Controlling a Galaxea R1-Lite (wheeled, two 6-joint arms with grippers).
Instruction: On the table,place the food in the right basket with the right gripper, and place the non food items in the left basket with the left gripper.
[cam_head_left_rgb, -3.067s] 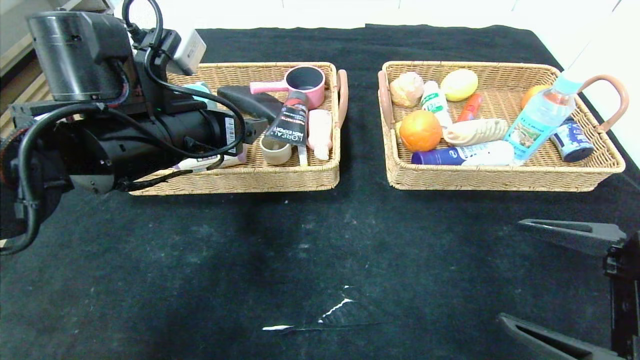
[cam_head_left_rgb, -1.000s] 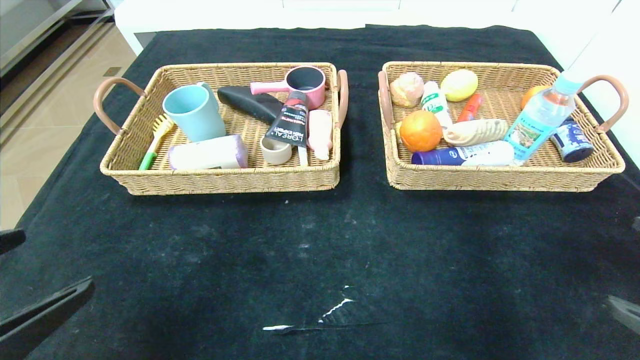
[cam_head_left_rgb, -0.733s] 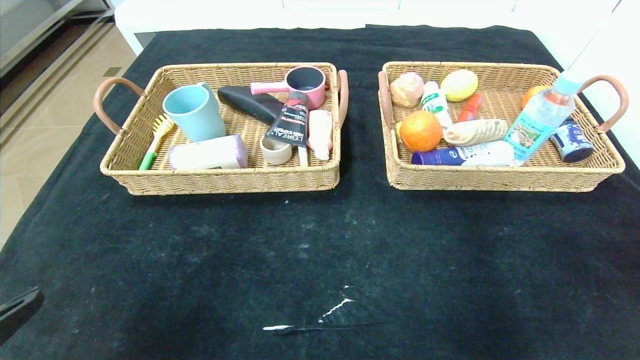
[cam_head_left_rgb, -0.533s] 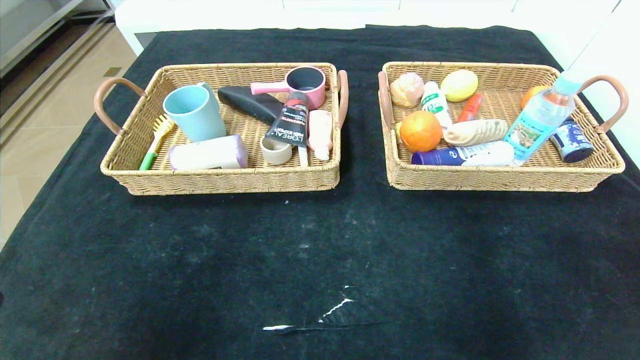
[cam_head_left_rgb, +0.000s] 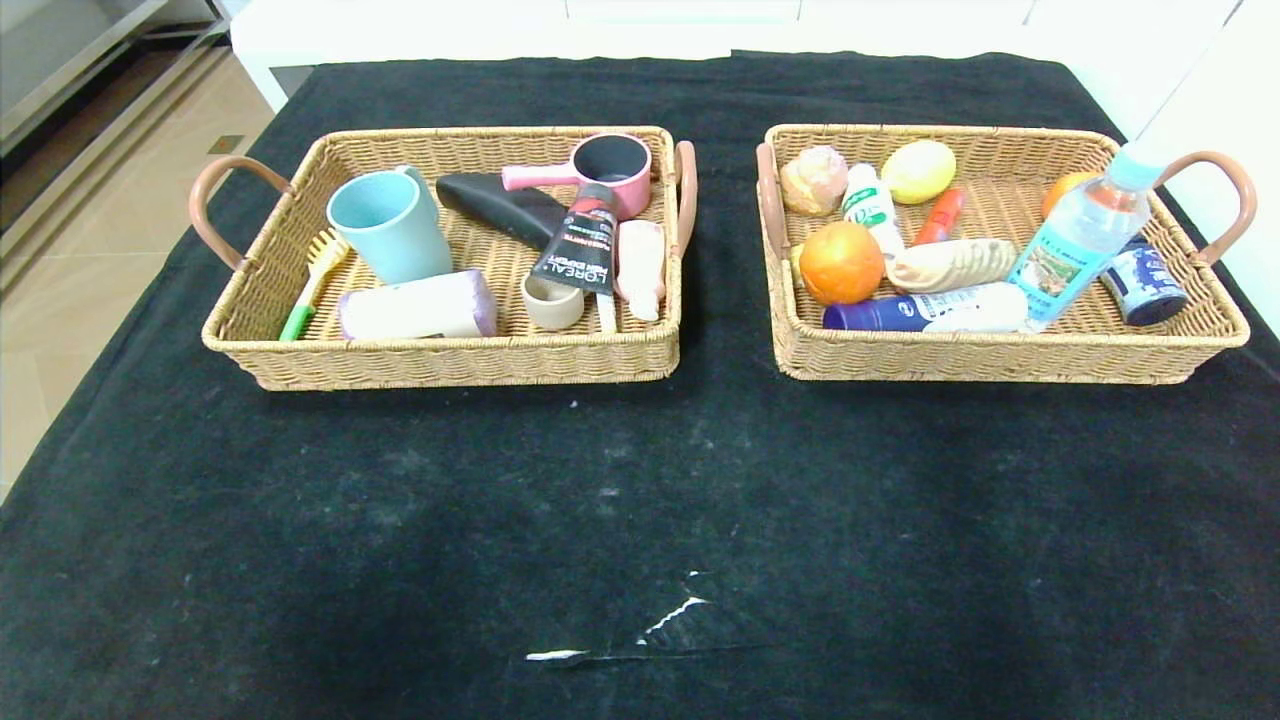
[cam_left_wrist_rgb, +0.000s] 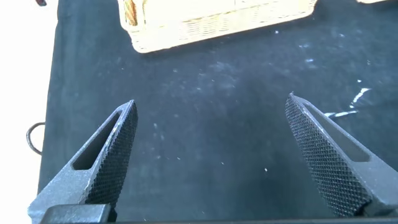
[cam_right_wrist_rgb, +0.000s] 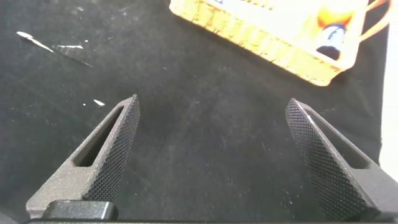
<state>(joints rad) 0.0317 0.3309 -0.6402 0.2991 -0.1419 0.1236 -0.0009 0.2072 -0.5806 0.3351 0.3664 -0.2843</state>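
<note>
The left basket (cam_head_left_rgb: 460, 358) holds a teal mug (cam_head_left_rgb: 388, 225), a pink pot (cam_head_left_rgb: 610, 160), a black tube (cam_head_left_rgb: 580, 250), a purple-ended pack (cam_head_left_rgb: 418, 306) and a green brush (cam_head_left_rgb: 305, 290). The right basket (cam_head_left_rgb: 1000, 362) holds an orange (cam_head_left_rgb: 841, 262), a lemon (cam_head_left_rgb: 918, 170), a water bottle (cam_head_left_rgb: 1078, 237), a blue can (cam_head_left_rgb: 1143, 283) and several other foods. Neither gripper shows in the head view. My left gripper (cam_left_wrist_rgb: 211, 155) is open and empty over bare cloth, short of the left basket (cam_left_wrist_rgb: 211, 28). My right gripper (cam_right_wrist_rgb: 211, 155) is open and empty, short of the right basket (cam_right_wrist_rgb: 273, 43).
The black cloth (cam_head_left_rgb: 640, 500) covers the table, with a white scuff (cam_head_left_rgb: 650, 630) near the front middle. The floor lies beyond the table's left edge and a white wall at the right.
My left arm has drawn back from over the left basket and left the head view. The right gripper has also dropped out of that view. The basket contents have not moved.
</note>
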